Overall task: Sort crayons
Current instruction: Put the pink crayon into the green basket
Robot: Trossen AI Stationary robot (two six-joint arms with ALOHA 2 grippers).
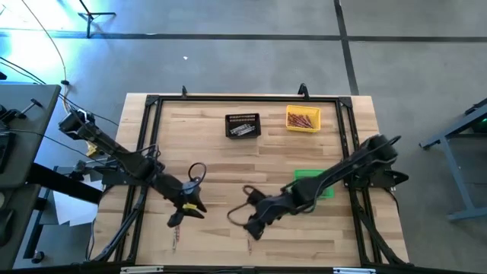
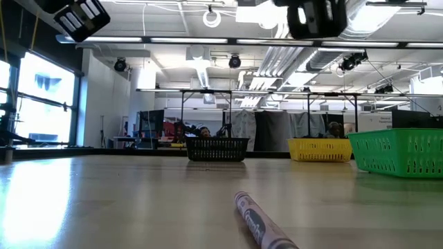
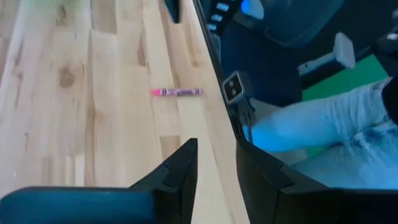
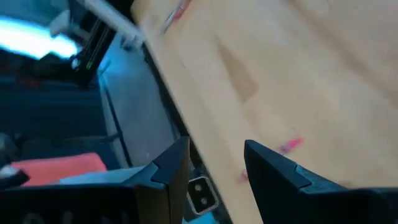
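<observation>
Left gripper (image 1: 176,221): fingers apart, empty, poised over the table's near edge, likely lining up on a pink crayon (image 3: 178,92)
Right gripper (image 1: 251,228): apart, empty, near front edge
Sorted crayons (image 1: 302,119): in yellow bin (image 1: 290,127)

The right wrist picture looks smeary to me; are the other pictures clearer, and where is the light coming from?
Right wrist view: yes, the table and pink crayon are streaked. Left wrist view: sharper, its pink crayon is crisp. Low view: the nearest crayon is soft, ceiling lights glare overhead. High view: a blue glow at the upper left corner.
</observation>
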